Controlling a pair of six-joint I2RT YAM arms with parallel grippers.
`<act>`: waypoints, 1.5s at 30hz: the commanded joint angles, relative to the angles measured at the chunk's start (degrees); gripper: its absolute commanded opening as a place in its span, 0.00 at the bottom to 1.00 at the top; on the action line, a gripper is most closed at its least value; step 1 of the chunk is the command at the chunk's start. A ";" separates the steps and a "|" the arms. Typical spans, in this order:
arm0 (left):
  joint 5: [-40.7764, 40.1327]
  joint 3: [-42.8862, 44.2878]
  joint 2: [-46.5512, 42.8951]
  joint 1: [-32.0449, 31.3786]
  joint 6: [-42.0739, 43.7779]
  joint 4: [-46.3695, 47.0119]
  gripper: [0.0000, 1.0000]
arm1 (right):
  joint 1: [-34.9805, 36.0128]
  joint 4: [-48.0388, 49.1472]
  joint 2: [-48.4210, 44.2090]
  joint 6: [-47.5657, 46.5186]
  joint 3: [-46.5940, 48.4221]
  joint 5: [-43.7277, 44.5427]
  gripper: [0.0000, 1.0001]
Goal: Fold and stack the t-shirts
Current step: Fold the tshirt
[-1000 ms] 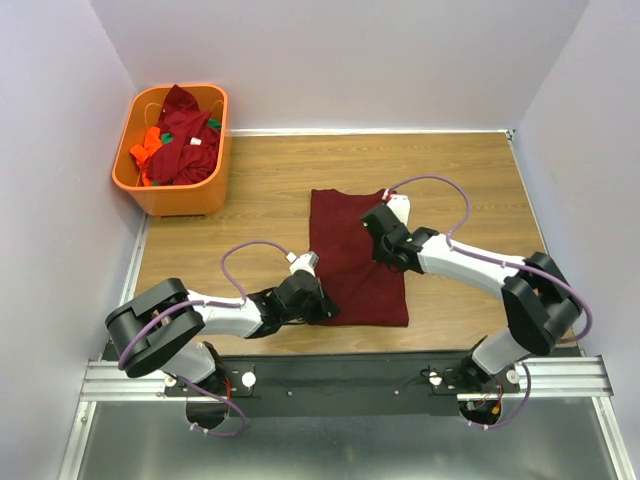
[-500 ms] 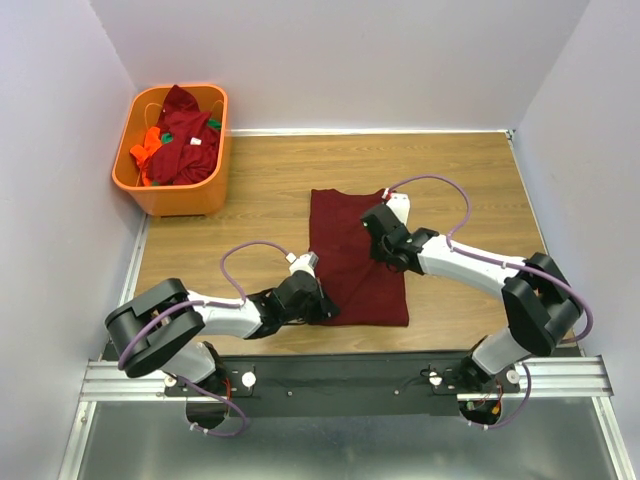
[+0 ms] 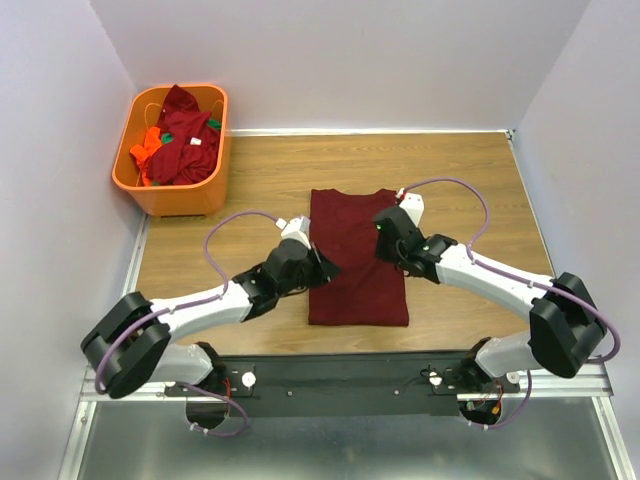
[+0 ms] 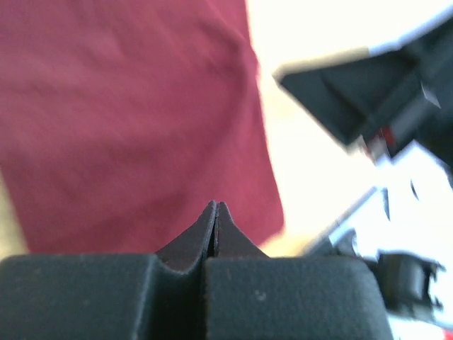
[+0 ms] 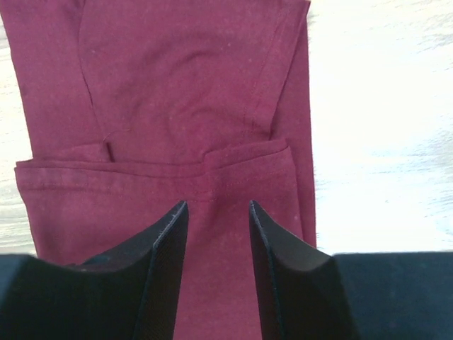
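Note:
A dark maroon t-shirt (image 3: 355, 270) lies flat on the wooden table, folded into a long narrow rectangle. My left gripper (image 3: 324, 270) is shut at the shirt's left edge, about halfway along; in the left wrist view its tips (image 4: 216, 207) meet with nothing between them, above the maroon cloth (image 4: 127, 120). My right gripper (image 3: 385, 245) stands open over the shirt's right edge. The right wrist view shows its fingers (image 5: 218, 207) apart above the folded cloth (image 5: 177, 85), holding nothing. More t-shirts (image 3: 182, 140), maroon with some orange and green, are piled in the basket.
The orange plastic basket (image 3: 185, 198) stands at the table's far left corner against the wall. Grey walls enclose the table on three sides. A black rail (image 3: 350, 380) carrying the arm bases runs along the near edge.
The right gripper has opened and let go of the shirt, rising slightly. The left arm has moved from the shirt's near left corner up to its left edge.

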 commanded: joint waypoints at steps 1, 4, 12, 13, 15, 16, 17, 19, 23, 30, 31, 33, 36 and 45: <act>0.27 3.21 7.04 4.44 5.25 -1.49 0.00 | 0.19 -0.16 1.57 2.66 -0.10 -0.59 0.45; 0.89 5.68 10.84 6.37 6.75 -0.79 0.00 | -0.07 -0.25 2.54 2.66 0.26 -0.07 0.43; 2.57 9.29 22.62 10.95 7.20 2.72 0.00 | -3.67 2.99 6.05 1.87 -2.20 -3.14 0.42; 2.48 9.03 23.15 11.47 6.93 3.16 0.00 | -4.46 3.61 6.49 1.87 -2.64 -4.88 0.42; 2.83 8.94 25.17 12.79 6.93 3.86 0.00 | -6.74 5.19 8.42 0.99 -4.21 -7.00 0.42; 4.40 8.68 25.70 12.97 6.93 4.13 0.00 | -7.45 6.51 9.22 0.73 -4.57 -9.10 0.42; 4.67 8.76 26.66 13.15 6.93 4.39 0.00 | -8.24 7.04 10.27 0.20 -4.92 -9.90 0.42; 4.85 8.59 27.46 13.67 6.93 4.74 0.00 | -10.00 7.66 12.72 0.11 -5.45 -11.48 0.42; 5.46 6.49 27.11 14.73 6.58 5.98 0.00 | -12.55 8.10 13.44 0.55 -7.03 -14.91 0.42; 5.90 3.67 24.83 16.75 6.84 6.95 0.00 | -15.63 8.19 12.74 -1.03 -7.74 -17.29 0.42; 5.99 3.67 24.74 17.01 7.02 6.86 0.00 | -15.63 8.19 12.83 -1.12 -7.65 -17.81 0.42; 6.08 3.14 23.60 17.98 7.28 7.12 0.00 | -15.63 8.28 12.57 -1.12 -7.48 -18.43 0.42; 6.17 3.05 21.58 19.38 8.07 6.77 0.00 | -15.63 8.28 12.39 -1.64 -7.30 -18.52 0.42; 9.15 7.09 16.66 20.27 12.90 5.10 0.01 | -15.63 8.02 7.30 -2.96 -5.81 -21.86 0.43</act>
